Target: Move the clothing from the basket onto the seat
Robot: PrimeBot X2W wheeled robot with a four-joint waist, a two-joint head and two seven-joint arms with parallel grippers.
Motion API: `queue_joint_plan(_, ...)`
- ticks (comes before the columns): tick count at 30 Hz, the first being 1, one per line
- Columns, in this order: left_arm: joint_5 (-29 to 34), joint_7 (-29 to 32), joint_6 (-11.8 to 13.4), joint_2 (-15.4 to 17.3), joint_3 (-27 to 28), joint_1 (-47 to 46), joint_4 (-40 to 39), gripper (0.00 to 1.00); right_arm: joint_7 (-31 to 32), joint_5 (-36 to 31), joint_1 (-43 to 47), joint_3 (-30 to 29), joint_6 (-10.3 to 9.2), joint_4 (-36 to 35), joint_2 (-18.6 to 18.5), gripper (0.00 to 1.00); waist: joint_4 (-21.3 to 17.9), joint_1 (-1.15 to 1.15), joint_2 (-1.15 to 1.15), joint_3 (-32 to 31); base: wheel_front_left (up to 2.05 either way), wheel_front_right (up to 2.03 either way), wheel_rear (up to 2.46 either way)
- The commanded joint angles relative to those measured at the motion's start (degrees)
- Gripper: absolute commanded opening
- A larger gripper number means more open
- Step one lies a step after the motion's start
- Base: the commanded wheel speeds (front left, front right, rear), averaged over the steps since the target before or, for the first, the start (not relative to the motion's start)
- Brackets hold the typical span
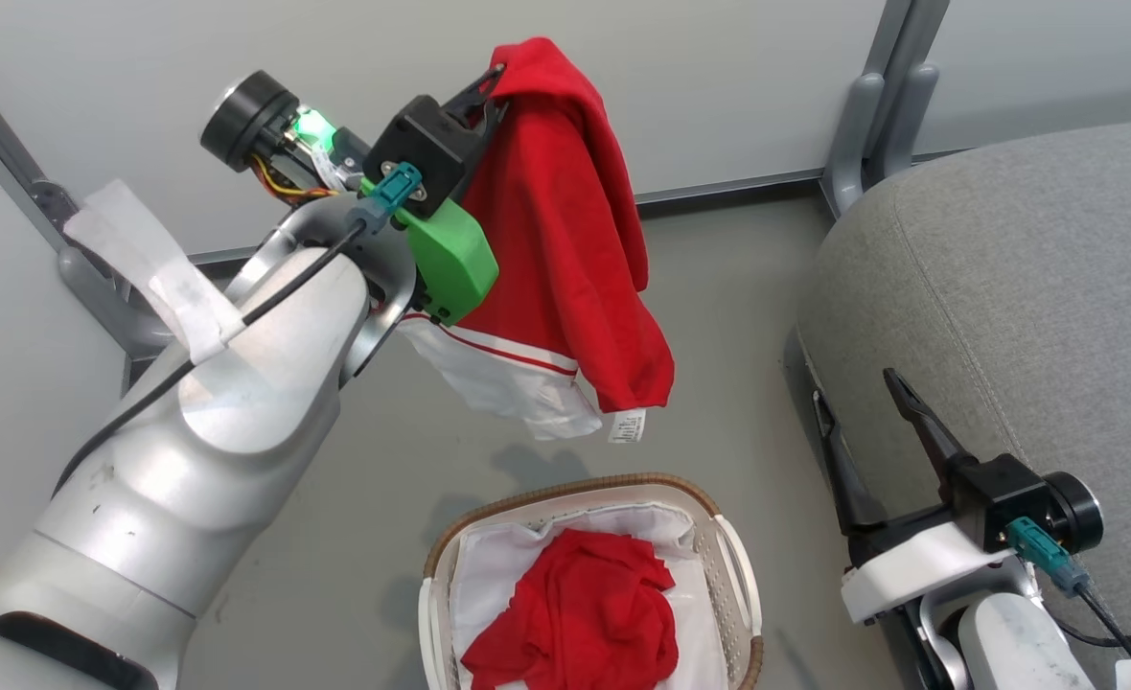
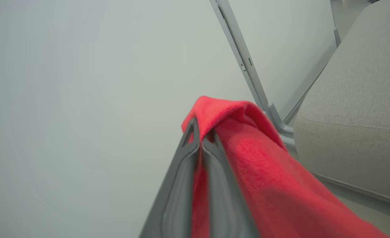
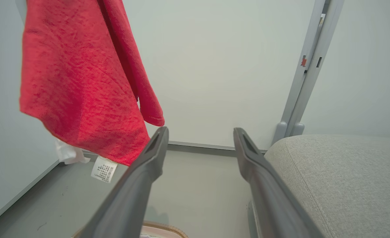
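One red piece (image 1: 575, 613) lies in the basket (image 1: 736, 565), unmoved. Just right of the basket, the right gripper (image 1: 853, 385) is spread and empty. Above the basket, the left gripper (image 1: 496, 81) pinches the other piece (image 1: 565, 240), hanging clear. The seat (image 1: 1026, 268), right of the basket, holds neither yet.
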Motion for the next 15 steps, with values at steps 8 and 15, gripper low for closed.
queue_joint_plan(8,-1.2,2.1,2.0,-1.1,0.8,-3.1,-3.7,0.00,-0.3,-0.6,-0.7,5.3,-0.04,0.8,-0.2,1.00,0.0,0.01,0.53,-1.0,0.00,0.00,0.00)
queue_joint_plan(15,-1.8,3.5,3.9,-4.4,0.9,-5.3,-4.9,0.00,-0.3,-0.3,-4.4,12.2,-0.04,3.2,-0.2,1.00,0.9,0.01,0.53,-2.0,0.00,0.00,0.00)
